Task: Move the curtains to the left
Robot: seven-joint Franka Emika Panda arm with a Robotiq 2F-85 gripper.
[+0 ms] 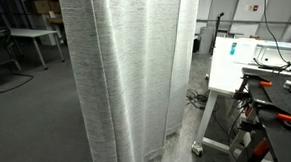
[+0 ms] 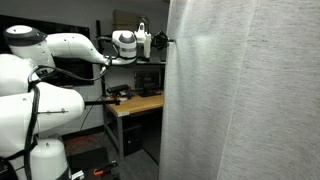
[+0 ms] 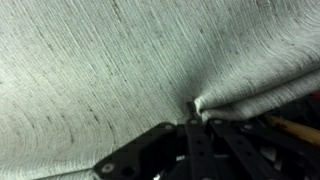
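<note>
The grey floor (image 1: 39,115) carries a white cart (image 1: 231,66) on casters, with a tangle of cables (image 1: 195,96) lying just beside it. The curtains (image 1: 126,70) hang down to the floor. A wooden-topped bench (image 2: 145,103) holds dark items (image 2: 120,95) near a back corner.

Whitish-grey sheer woven curtains (image 3: 100,60) fill nearly whole frame, fine curved thread lines sweeping across. My black metal gripper (image 3: 192,124) enters from bottom centre, fingers (image 3: 200,140) converging to narrow tip. Cloth puckers at that tip, just right of centre. Creases radiate from pinch, one thick fold running to right edge. My jaws closed together on bunched cloth. Lower right corner: dark gap under fold, blurred tan streak (image 3: 292,126) inside, not identifiable.
</note>
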